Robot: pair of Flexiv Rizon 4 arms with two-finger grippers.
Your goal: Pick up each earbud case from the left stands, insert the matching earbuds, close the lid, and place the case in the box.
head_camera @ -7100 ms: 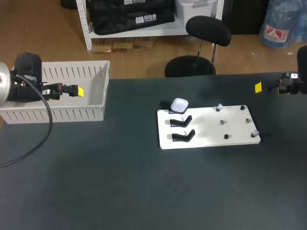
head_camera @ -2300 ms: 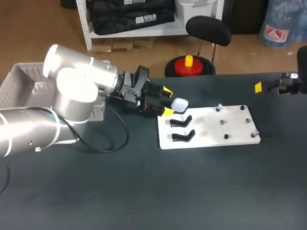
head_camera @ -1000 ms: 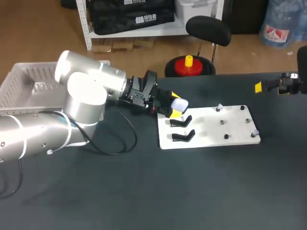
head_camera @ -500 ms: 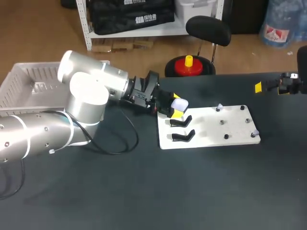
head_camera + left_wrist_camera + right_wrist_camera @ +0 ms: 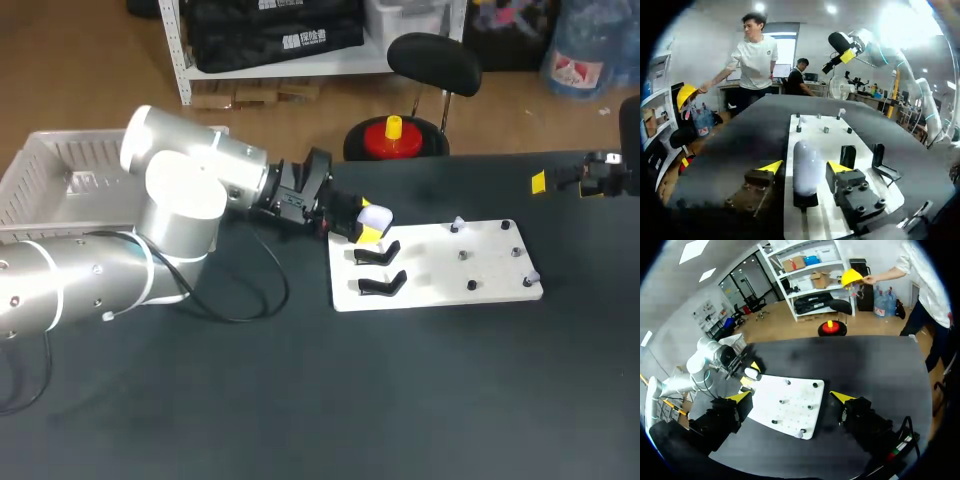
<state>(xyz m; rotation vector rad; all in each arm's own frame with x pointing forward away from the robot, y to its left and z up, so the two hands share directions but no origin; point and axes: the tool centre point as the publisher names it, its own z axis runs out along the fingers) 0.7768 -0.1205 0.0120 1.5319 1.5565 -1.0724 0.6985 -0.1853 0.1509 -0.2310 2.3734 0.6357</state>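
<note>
left hand (image 5: 805, 166) spread astride the earbud case (image 5: 807, 160) — right hand (image 5: 791, 396) spread wide, empty

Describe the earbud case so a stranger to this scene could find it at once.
A white board lies on the table, with black stands along its left edge. The earbud case sits on the rearmost stand, between the fingers of the left hand. Only it is white and rounded; the two nearer stands are empty.

Dark table (image 5: 300, 400), white board (image 5: 432, 286) on it
</note>
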